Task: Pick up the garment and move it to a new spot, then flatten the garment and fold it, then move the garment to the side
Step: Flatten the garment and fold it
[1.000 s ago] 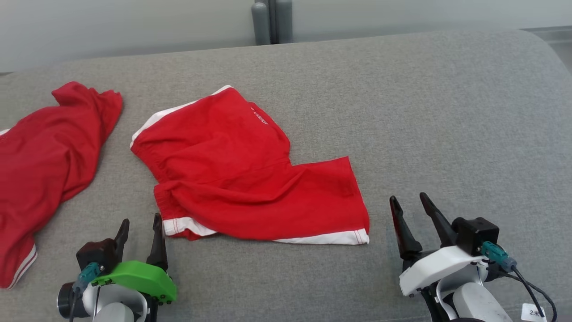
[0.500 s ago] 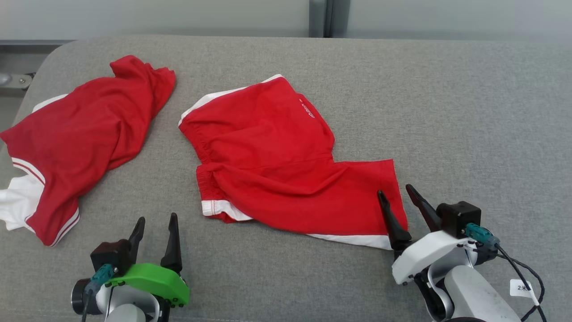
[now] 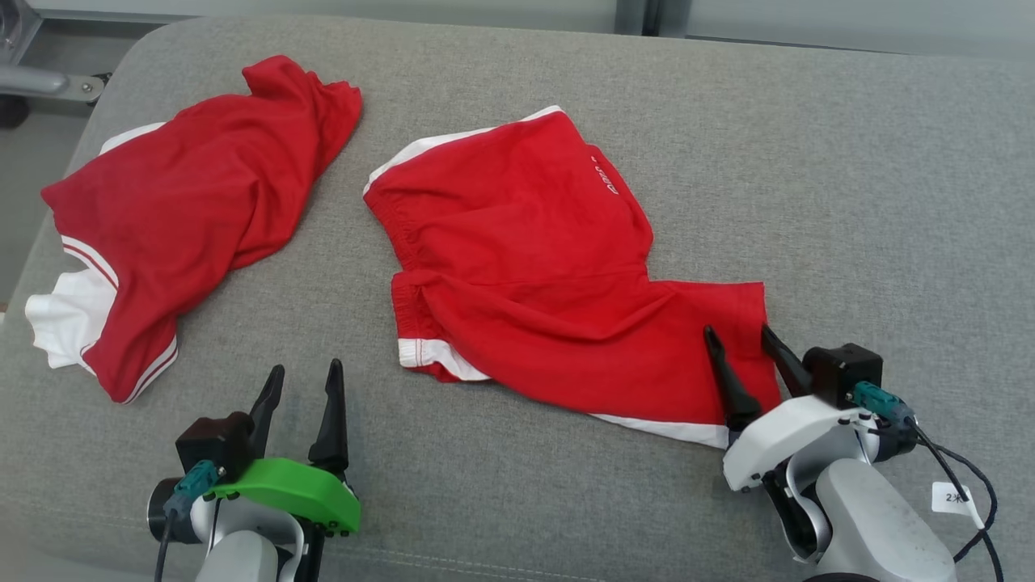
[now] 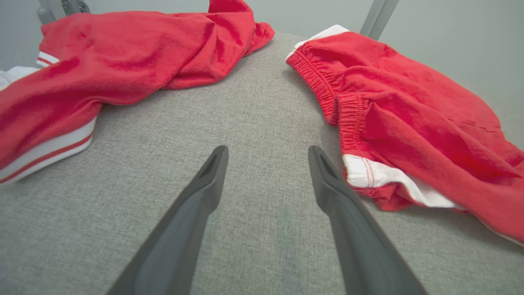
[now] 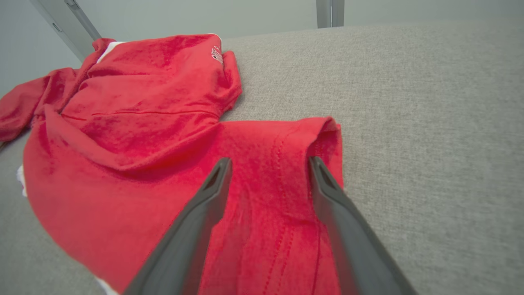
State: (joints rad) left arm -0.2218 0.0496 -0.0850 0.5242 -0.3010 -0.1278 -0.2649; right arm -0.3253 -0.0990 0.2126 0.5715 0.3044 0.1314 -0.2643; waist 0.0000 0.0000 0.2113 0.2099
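Grey woven cloth covers the padded, round-cornered desk (image 3: 849,202), and nearest me two grippers stand wide open and empty: the left gripper (image 3: 306,373) over bare cloth, the right gripper (image 3: 737,331) over a leg hem of the shorts (image 3: 525,242). That one red pair, elastic-waisted and white-trimmed, lies rumpled mid-desk. One crumpled red shirt (image 3: 194,186), white-edged, lies farther left, with a pale wall (image 5: 204,16) beyond.

White lettering (image 3: 607,179) on the red shorts (image 3: 525,242) is too small to read. The right claw (image 3: 737,331) hides part of their leg. The left wrist view's edge crops the other red garment (image 4: 123,53).
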